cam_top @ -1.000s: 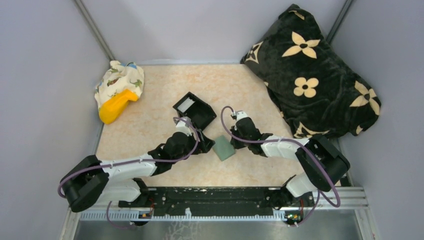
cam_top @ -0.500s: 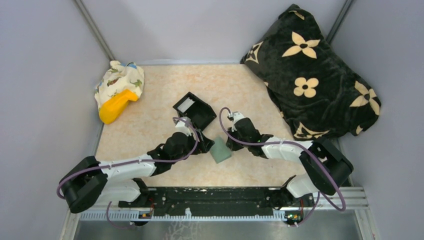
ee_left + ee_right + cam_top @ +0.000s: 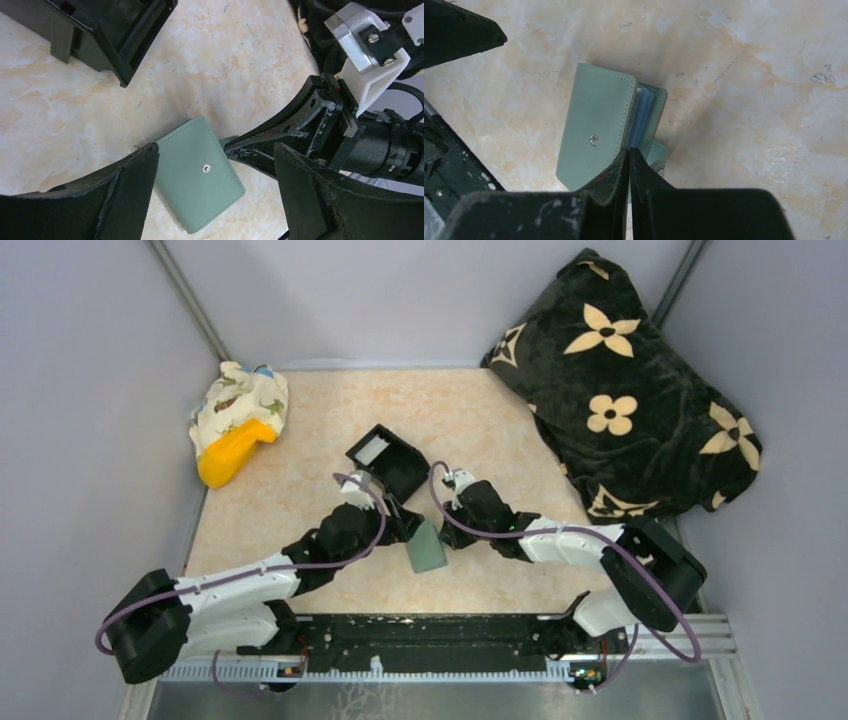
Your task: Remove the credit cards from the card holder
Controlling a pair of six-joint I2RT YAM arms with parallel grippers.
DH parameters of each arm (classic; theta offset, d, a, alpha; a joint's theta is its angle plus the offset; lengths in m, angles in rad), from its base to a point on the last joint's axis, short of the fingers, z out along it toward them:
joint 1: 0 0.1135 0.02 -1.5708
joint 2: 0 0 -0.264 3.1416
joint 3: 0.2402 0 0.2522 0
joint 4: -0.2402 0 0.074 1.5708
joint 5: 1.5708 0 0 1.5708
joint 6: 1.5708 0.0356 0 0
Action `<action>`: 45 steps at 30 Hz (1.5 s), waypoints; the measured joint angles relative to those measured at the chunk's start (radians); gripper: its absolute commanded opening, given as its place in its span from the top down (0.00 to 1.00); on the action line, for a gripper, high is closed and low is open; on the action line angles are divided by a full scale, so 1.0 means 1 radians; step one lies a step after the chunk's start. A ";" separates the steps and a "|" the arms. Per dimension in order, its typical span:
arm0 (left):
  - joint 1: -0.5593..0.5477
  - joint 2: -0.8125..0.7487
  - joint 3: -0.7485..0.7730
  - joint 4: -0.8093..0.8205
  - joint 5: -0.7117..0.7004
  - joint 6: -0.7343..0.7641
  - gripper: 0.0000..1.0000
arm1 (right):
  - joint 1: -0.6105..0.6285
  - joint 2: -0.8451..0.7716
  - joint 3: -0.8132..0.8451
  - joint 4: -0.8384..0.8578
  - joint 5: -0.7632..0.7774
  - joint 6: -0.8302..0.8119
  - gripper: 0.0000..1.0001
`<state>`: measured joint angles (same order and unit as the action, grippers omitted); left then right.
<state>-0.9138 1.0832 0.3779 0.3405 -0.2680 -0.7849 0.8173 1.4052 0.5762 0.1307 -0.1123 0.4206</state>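
One card holder (image 3: pixel 426 548) on the top camera, in the middle of the table (image 3: pixel 300 430), just nearer me than the black box (image 3: pixel 392 462). Its long axis runs roughly near to far.

Left wrist: my left gripper (image 3: pixel 215 150) hangs over it, fingers wide apart.

Right wrist: my right gripper (image 3: pixel 629 162) is the closer one. Its fingers are pressed together, tips at the holder's opening edge; whether they nip the flap, I can't tell. It's sage green, slightly ajar, blue-grey pockets (image 3: pixel 641 115) peeking out. No credit cards showing.
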 measured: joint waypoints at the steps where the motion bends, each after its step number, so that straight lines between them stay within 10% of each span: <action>1: 0.000 -0.011 0.000 -0.005 -0.003 0.001 0.10 | 0.003 0.000 0.003 0.003 -0.005 0.001 0.97; 28: 0.000 -0.483 -0.001 -0.312 -0.290 0.044 0.11 | 0.198 0.208 0.180 0.114 -0.043 0.029 0.96; 45: 0.000 -0.430 -0.023 -0.318 -0.229 0.000 0.13 | 0.223 0.388 0.243 0.183 -0.036 0.058 0.92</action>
<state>-0.9138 0.6537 0.3550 0.0223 -0.4965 -0.7849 1.0405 1.7935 0.8192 0.3141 -0.1486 0.4786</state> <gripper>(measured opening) 0.877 0.077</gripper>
